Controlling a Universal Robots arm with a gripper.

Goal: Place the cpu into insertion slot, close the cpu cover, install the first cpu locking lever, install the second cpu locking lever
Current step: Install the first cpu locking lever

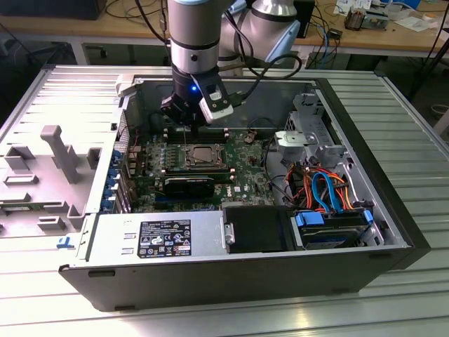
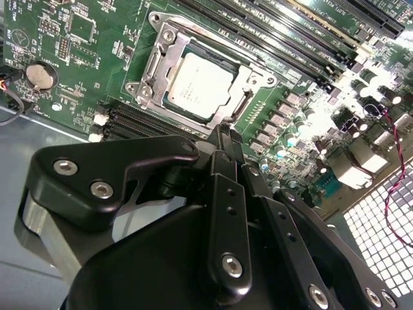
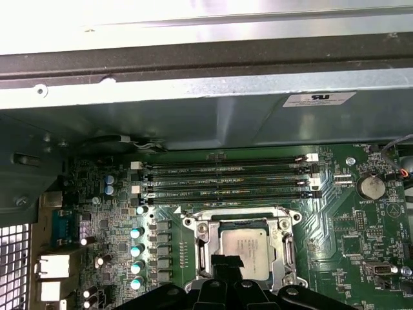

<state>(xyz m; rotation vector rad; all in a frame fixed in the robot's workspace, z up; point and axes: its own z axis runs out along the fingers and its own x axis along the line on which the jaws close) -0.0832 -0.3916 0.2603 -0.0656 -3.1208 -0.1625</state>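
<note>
Right, we're looking at the gripper (image 2: 222, 135) hanging low over the motherboard (image 2: 84, 39), jaws pinched together with nothing between them, tip just above the socket's edge. The cpu (image 2: 197, 87) sits down in the insertion slot (image 2: 222, 62), and the cpu cover (image 2: 150, 64) lies flat around it, its window framing the silver top. Whether either locking lever is hooked, we cannot tell.

So where's the danger? In our judgement, it's the closeness. A tip pressing down slightly off line could land on the chip's lid or the cover frame instead of a thin lever. A slip sideways would send it into the capacitors (image 3: 135, 248) or the memory slots (image 3: 226, 174) right beside the socket. And a lever left unhooked could let the cover spring up.
</note>
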